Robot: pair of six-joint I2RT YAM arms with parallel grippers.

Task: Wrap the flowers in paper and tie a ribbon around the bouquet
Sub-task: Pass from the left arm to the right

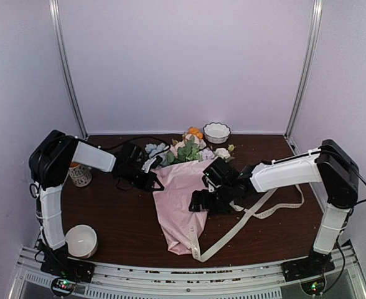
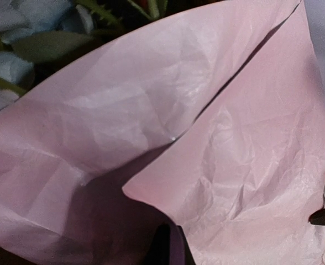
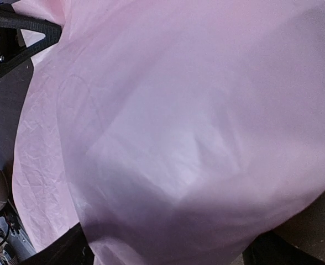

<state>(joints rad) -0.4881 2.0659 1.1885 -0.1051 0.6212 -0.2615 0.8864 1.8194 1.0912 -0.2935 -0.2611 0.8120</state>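
Note:
The paper (image 1: 180, 199) lies as a pink-lilac cone around the flowers (image 1: 189, 149), whose white, blue and orange blooms stick out at the far end; together they form the bouquet. My left gripper (image 1: 150, 179) is at the paper's upper left edge, shut on a fold of it (image 2: 168, 243). From the right, my right gripper (image 1: 203, 202) stands open astride the cone, its fingers (image 3: 63, 251) wide apart with paper (image 3: 179, 138) filling the gap. The cream ribbon (image 1: 233, 227) trails from on top of the paper near the cone's tip out to the right.
A white scalloped bowl (image 1: 216, 132) stands at the back behind the blooms. A patterned cup (image 1: 80, 175) sits beside the left arm, and a white bowl (image 1: 81, 241) is at the front left corner. The ribbon (image 1: 289, 205) loops under the right arm.

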